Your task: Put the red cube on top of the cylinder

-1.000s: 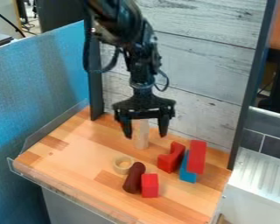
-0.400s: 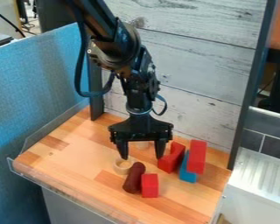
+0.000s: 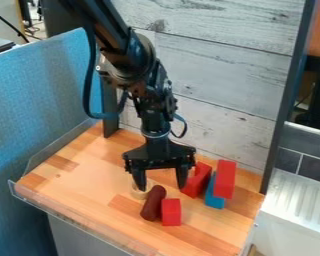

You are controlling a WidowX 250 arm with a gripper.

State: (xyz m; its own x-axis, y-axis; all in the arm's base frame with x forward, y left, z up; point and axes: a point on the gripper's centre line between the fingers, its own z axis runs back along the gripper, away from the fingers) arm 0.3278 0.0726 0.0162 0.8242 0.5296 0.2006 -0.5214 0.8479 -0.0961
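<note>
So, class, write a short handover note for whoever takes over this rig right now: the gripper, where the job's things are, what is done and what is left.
Gripper: open, holding nothing, hanging over the table.
Things: the red cube sits on the table, right beside the dark red cylinder, which appears to lie on its side.
Done: the cube is neither gripped nor stacked.
Left: grasp the cube, lift it, set it on the cylinder, let go.

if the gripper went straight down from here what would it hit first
The gripper would probably meet the dark red cylinder or the red cube first, though its picture-left finger overlaps the pale ring; depth is unclear.
</note>
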